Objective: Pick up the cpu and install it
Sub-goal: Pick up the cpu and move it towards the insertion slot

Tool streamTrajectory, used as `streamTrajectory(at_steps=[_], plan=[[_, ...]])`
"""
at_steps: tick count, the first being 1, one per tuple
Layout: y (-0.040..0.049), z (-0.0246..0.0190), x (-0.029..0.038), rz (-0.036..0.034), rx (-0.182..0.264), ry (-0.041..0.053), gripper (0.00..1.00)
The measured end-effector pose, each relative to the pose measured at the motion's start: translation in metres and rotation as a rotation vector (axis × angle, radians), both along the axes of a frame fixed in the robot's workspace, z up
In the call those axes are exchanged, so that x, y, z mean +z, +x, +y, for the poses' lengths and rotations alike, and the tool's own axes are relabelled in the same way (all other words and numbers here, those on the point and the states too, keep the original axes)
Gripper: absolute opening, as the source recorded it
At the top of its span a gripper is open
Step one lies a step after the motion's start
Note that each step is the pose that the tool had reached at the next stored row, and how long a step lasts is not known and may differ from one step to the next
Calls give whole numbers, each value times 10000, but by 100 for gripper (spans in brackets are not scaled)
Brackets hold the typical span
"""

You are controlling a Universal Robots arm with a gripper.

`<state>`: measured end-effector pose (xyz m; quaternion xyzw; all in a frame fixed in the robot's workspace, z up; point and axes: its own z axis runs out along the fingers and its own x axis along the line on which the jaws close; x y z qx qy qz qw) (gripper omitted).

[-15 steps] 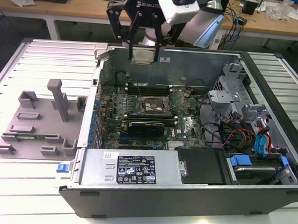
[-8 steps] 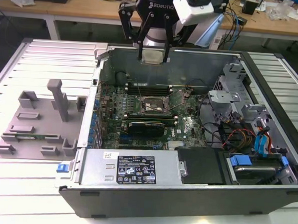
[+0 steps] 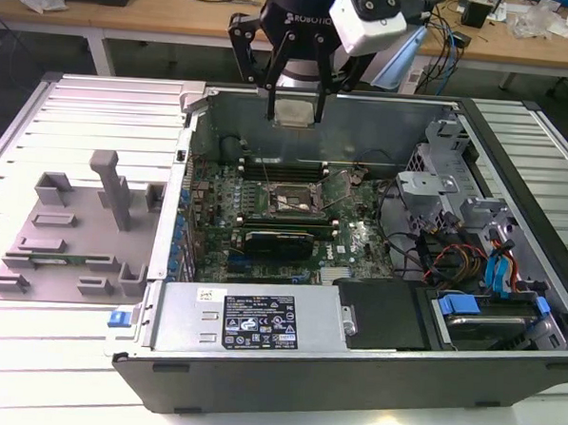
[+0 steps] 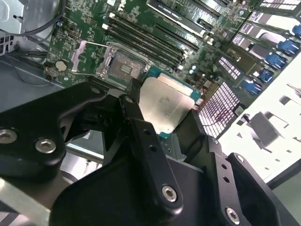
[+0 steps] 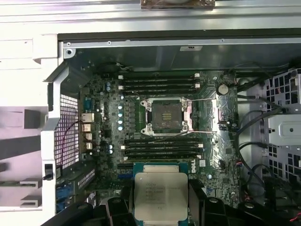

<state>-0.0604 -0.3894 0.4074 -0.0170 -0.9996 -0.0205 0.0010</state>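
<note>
Holding cpu (image 5: 160, 195) clenched in gripper (image 3: 295, 116), above open computer case (image 3: 504, 376). Below: bare socket (image 5: 167, 115), load plate (image 5: 217, 117) flipped open, memory slots (image 5: 160, 84) flanking, cables (image 5: 254, 127) alongside.

Exterior view looked down from high, beyond the near wall of the computer case (image 3: 256, 373), first wrist view faced straight down on the motherboard (image 5: 108, 117), second wrist view was closer and tilted, both wrist views shared the cpu (image 5: 160, 197) (image 4: 164, 106) and the socket (image 5: 165, 115) (image 4: 123, 66).

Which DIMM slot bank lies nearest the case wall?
The bank beyond the socket from the held cpu in the first wrist view; the other bank lies on the cpu's side.
</note>
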Motion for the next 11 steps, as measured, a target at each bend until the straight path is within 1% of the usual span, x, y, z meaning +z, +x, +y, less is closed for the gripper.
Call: streamTrajectory(at_steps=[1, 2, 4, 6, 11], plan=[[1, 0, -56, -3, -3, -2, 55], [5, 1, -74, -3, -2, -2, 55], [18, 12, -106, -3, -2, -1, 55], [41, 46, -130, -4, -1, 0, 55], [88, 77, -191, -3, -2, 0, 55]])
